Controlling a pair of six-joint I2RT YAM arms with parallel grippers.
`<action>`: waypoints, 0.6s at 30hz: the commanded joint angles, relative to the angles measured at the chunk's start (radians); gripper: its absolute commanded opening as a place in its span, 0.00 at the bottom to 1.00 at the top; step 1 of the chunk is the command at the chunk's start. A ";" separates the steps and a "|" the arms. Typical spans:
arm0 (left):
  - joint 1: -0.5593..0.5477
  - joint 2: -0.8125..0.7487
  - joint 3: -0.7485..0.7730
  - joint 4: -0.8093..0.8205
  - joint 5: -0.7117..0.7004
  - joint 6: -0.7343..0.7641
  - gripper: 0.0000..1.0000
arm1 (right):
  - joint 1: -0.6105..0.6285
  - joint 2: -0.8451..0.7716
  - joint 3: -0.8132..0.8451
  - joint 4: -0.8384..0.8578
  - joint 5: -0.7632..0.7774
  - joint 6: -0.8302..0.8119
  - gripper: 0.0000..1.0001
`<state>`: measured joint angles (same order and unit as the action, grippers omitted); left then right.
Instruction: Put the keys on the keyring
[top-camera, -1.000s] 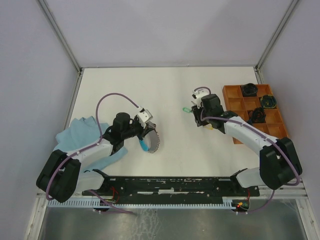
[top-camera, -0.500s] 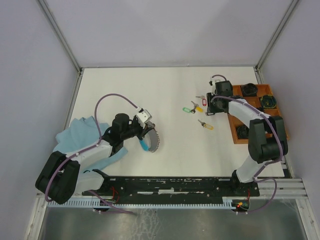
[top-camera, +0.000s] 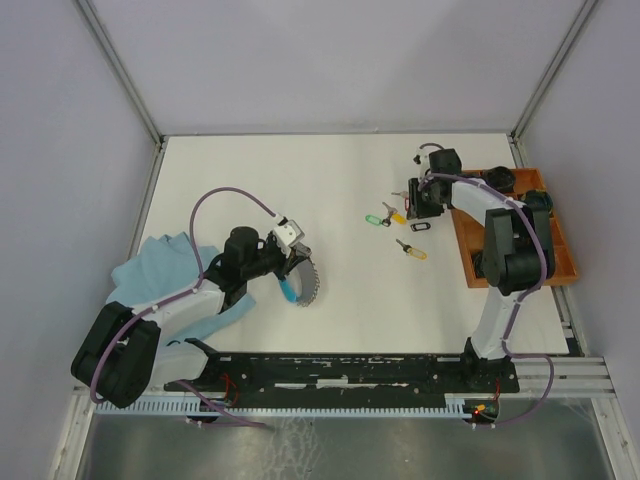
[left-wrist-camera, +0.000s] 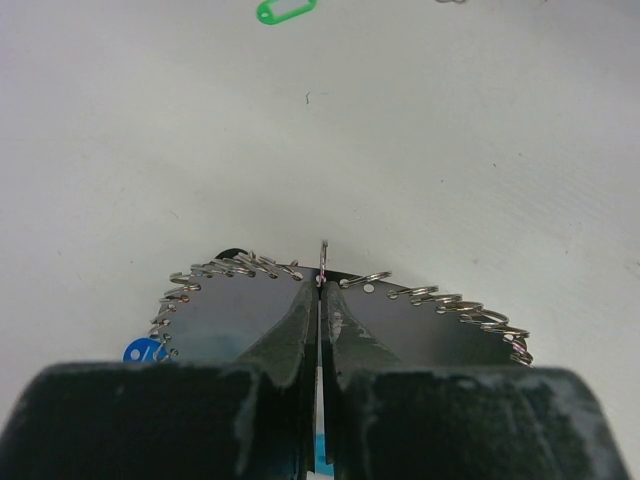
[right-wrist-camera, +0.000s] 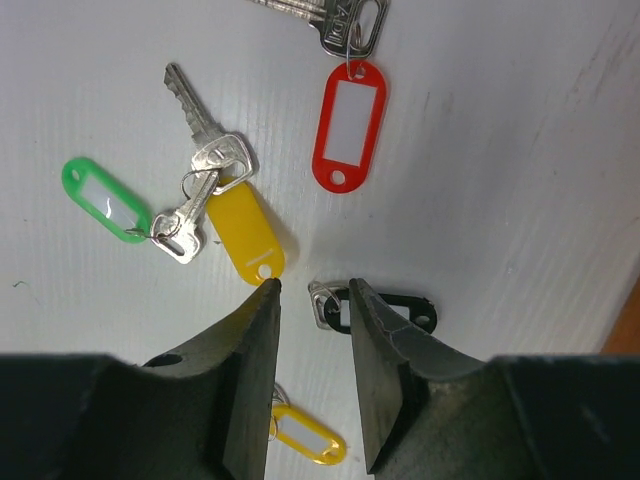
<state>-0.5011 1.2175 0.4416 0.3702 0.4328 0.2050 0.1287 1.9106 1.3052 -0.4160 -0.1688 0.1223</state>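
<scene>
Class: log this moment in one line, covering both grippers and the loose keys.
left gripper: shut on keyring | right gripper: open over black-tagged key | other keys: loose on table

Keys (top-camera: 397, 215) lie right of the keyring (top-camera: 306, 281) — tray (top-camera: 555, 262) farther right, cloth (top-camera: 165, 255) left.

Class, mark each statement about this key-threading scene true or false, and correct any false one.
1. The left hand is shut on the keyring. True.
2. The right hand grips the red-tagged key. False: its jaws stand open, holding nothing; that key lies on the table.
3. The green-tagged key lies in the orange tray. False: it lies on the table, outside the tray.
4. A yellow-tagged key lies right beside the green-tagged key. True.
5. A blue cloth lies on the left side of the table. True.
</scene>
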 joint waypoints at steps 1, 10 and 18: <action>0.002 0.001 0.017 0.072 0.039 -0.004 0.03 | -0.008 0.046 0.073 -0.062 -0.037 -0.015 0.41; 0.002 0.006 0.019 0.068 0.046 -0.005 0.03 | -0.006 0.033 0.043 -0.112 -0.116 -0.025 0.31; 0.001 0.003 0.019 0.068 0.049 -0.006 0.03 | -0.004 0.007 0.014 -0.117 -0.115 -0.038 0.26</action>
<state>-0.5007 1.2259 0.4416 0.3702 0.4553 0.2050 0.1261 1.9644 1.3228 -0.5236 -0.2729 0.1059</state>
